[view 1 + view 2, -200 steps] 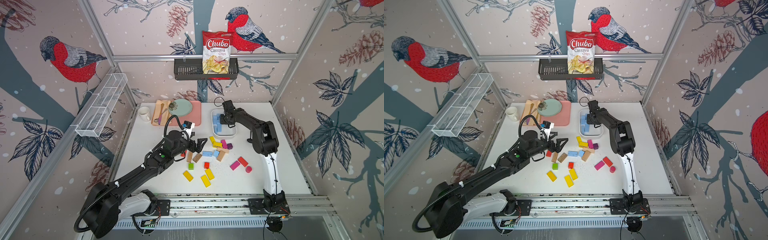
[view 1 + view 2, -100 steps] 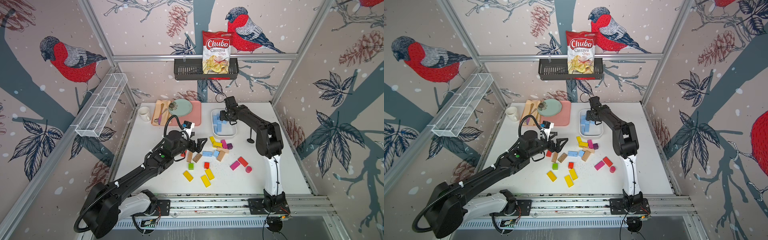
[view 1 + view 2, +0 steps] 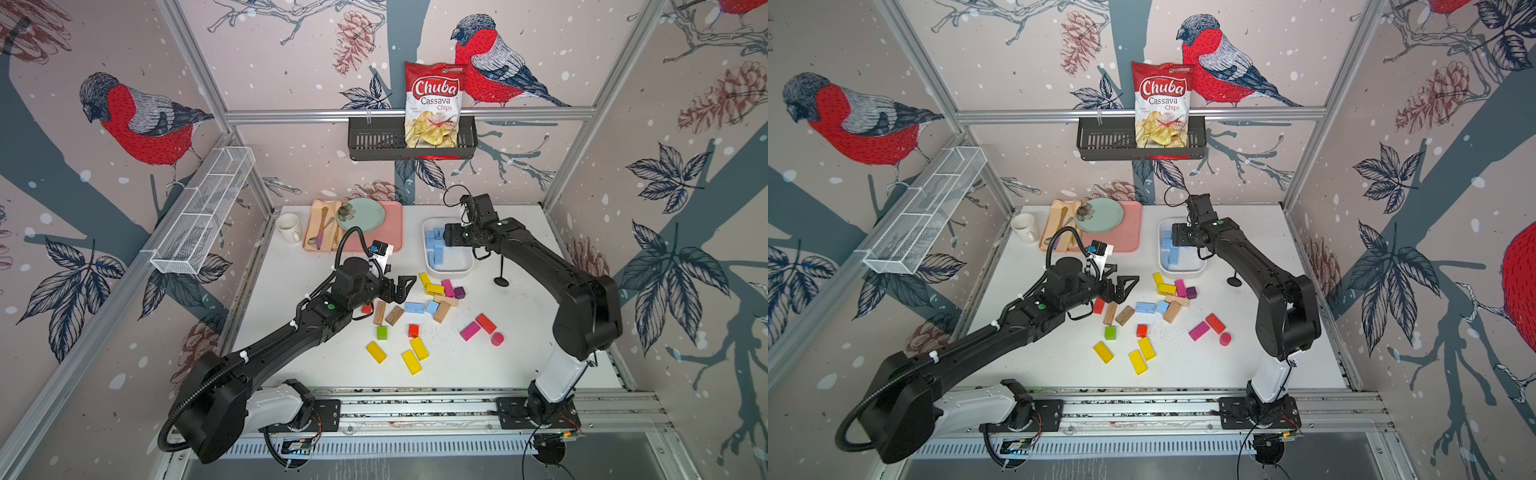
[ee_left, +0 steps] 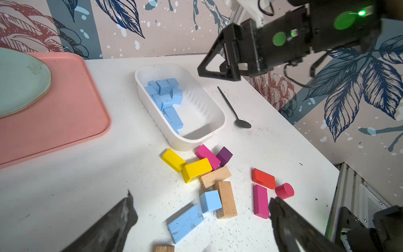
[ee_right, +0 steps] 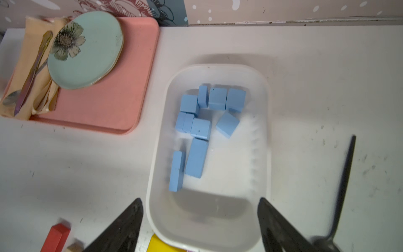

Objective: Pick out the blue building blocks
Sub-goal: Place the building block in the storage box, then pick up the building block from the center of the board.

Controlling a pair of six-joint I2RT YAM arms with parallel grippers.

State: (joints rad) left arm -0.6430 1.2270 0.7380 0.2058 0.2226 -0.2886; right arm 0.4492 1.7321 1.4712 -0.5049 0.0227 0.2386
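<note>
Several blue building blocks (image 5: 197,157) lie in a white tub (image 5: 157,152) at the back right of the table; the tub (image 3: 457,270) shows in both top views. Two more lie on the table among mixed blocks: a blue bar (image 4: 185,222) and a blue cube (image 4: 210,201), the bar (image 3: 414,307) beside the cube (image 3: 432,307). My left gripper (image 4: 200,197) hangs open above these two, nothing between its fingers, and in a top view it (image 3: 405,286) sits just left of them. My right gripper (image 5: 200,199) is open and empty over the tub's near end (image 3: 1177,237).
Yellow (image 3: 411,361), red and magenta (image 3: 478,328), purple (image 3: 459,292), green (image 3: 381,332) and plain wooden blocks (image 3: 386,313) are scattered mid-table. A black spoon (image 3: 501,274) lies right of the tub. A pink tray (image 3: 390,232) with plate (image 3: 360,214) and a mug (image 3: 289,227) stand at the back left.
My right gripper's jaws have spread wide over the tub and the arm has risen and drawn back toward the front right. The left arm has stayed where it was.
</note>
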